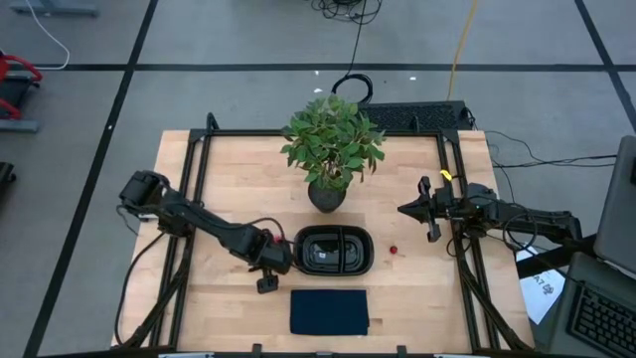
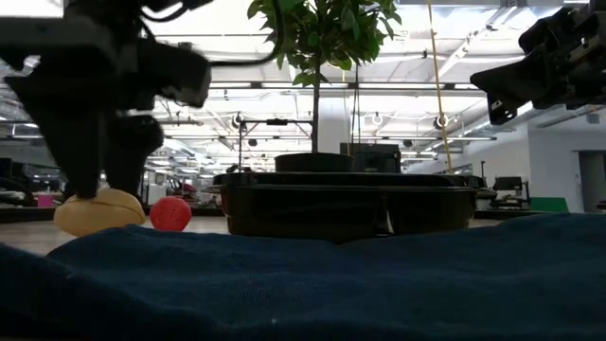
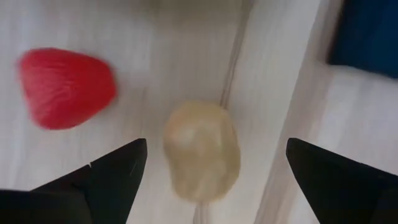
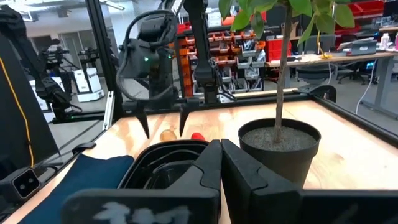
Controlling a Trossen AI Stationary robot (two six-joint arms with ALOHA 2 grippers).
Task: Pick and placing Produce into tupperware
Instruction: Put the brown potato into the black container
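We found the left gripper (image 3: 211, 168) spread wide above the yellow piece (image 3: 202, 151), which lay on the bench (image 1: 238, 169) beside the red strawberry piece (image 3: 65, 87), just off the tupperware's (image 1: 334, 250) left end. The small dark red berry (image 1: 394, 250) lay right of the tupperware, while the right gripper (image 1: 401, 210), fingers together and empty, hovered near the bench's right edge.

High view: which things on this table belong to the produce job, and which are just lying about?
Job:
yellow piece, between the open left gripper fingers
red strawberry piece
small dark red berry
black tupperware
right gripper, waiting, shut

Lying about:
potted plant
dark blue cloth
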